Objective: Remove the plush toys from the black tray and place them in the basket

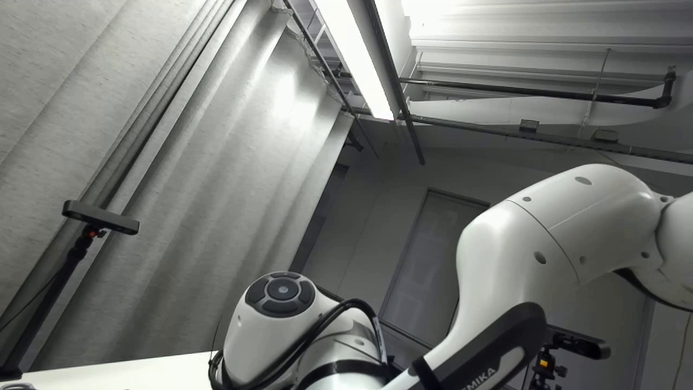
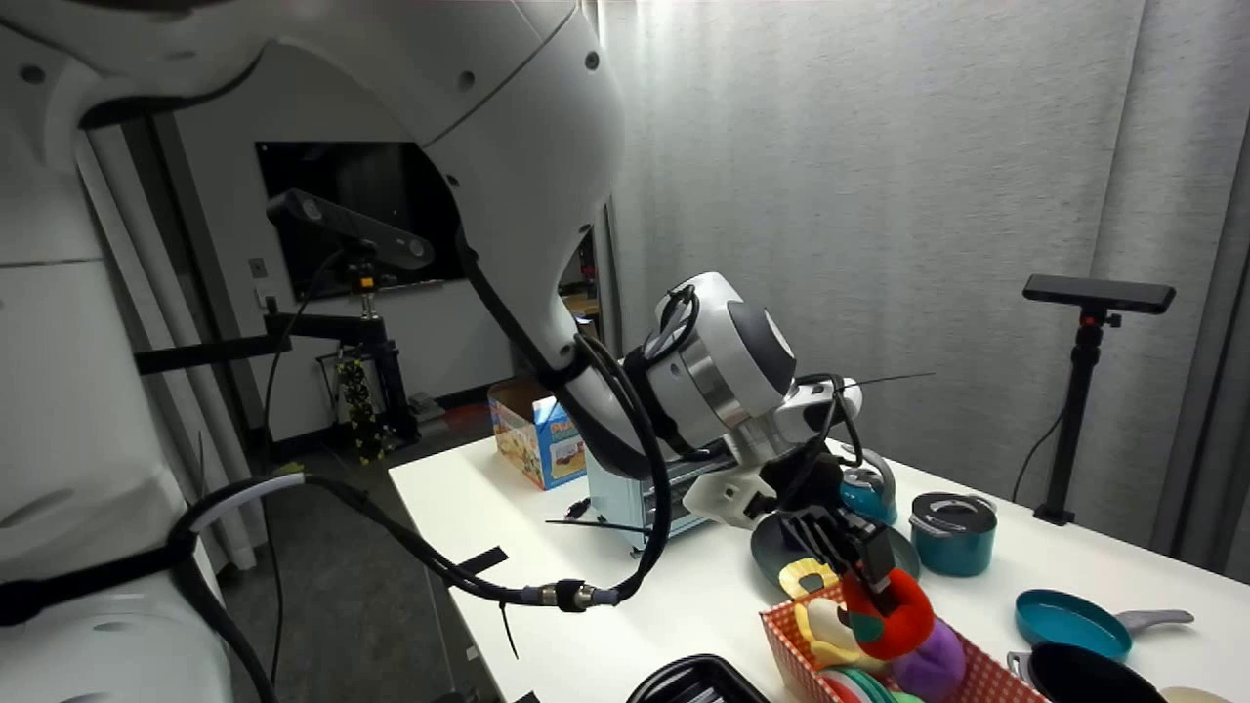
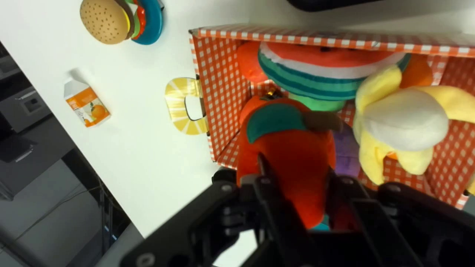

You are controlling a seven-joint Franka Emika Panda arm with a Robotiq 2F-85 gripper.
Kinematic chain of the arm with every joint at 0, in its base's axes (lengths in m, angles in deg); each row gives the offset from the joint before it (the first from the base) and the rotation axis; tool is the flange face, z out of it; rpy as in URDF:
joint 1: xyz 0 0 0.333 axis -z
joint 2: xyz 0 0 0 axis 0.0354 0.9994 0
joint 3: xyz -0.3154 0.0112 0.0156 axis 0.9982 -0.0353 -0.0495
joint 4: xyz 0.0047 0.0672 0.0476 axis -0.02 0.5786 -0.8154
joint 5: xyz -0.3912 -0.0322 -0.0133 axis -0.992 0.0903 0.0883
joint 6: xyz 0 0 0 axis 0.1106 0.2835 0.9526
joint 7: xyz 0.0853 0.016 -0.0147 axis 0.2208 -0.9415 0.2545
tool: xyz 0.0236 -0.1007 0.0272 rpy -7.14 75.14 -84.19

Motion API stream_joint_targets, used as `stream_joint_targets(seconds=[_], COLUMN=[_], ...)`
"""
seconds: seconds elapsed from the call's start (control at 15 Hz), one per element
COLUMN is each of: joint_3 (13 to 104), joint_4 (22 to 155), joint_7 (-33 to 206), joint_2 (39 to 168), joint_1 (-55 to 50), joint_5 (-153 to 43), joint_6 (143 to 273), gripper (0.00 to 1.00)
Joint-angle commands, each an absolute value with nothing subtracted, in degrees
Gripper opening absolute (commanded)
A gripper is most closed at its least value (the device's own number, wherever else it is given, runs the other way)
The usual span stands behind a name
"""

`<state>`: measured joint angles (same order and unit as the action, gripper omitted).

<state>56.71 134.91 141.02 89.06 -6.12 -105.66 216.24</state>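
My gripper (image 3: 297, 167) is shut on a red plush apple (image 3: 297, 148) with a green leaf and brown stem. In an exterior view the gripper (image 2: 864, 581) holds the plush apple (image 2: 903, 620) over the red-checked basket (image 2: 781, 640). In the wrist view the basket (image 3: 222, 74) holds a watermelon slice plush (image 3: 334, 76), a pale yellow banana plush (image 3: 404, 118), a purple plush (image 3: 347, 148) and orange pieces. The black tray (image 2: 674, 674) is cut off at the frame's bottom; its edge shows in the wrist view (image 3: 326, 3). Its contents are mostly out of view.
A teal pot (image 2: 955, 547), a teal frying pan (image 2: 1069, 625) and a black pan (image 2: 1084, 674) stand beyond the basket. A dark plate (image 2: 771, 552) lies behind it. A toy burger (image 3: 104, 22) and a juice carton (image 3: 87, 104) lie on the table.
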Motion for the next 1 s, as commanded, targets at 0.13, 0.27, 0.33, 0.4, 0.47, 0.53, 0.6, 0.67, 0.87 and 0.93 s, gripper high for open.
stream_joint_targets(seconds=[0.13,0.27,0.33,0.4,0.47,0.53,0.6,0.67,0.87,0.93], joint_3=[56.73,56.5,56.36,56.29,56.25,56.28,56.32,56.37,56.45,56.29], joint_4=[130.33,129.6,129.28,129.04,128.79,128.56,128.33,128.09,127.63,129.36], joint_7=[150.58,151.7,151.89,152.0,152.05,152.17,152.33,152.43,152.63,151.42], joint_2=[96.62,98.37,99.07,99.63,100.12,100.57,100.94,101.25,101.81,99.12], joint_1=[-4.87,-5.31,-5.51,-5.62,-5.71,-5.78,-5.84,-5.88,-5.93,-5.74], joint_5=[-116.13,-116.33,-115.98,-115.7,-115.58,-115.6,-115.66,-115.82,-115.78,-114.82], joint_6=[216.21,215.72,215.51,215.32,215.29,215.37,215.52,215.64,215.98,215.78], gripper=[0.34,0.6,0.67,0.76,0.83,0.92,0.98,1.0,1.0,1.0])
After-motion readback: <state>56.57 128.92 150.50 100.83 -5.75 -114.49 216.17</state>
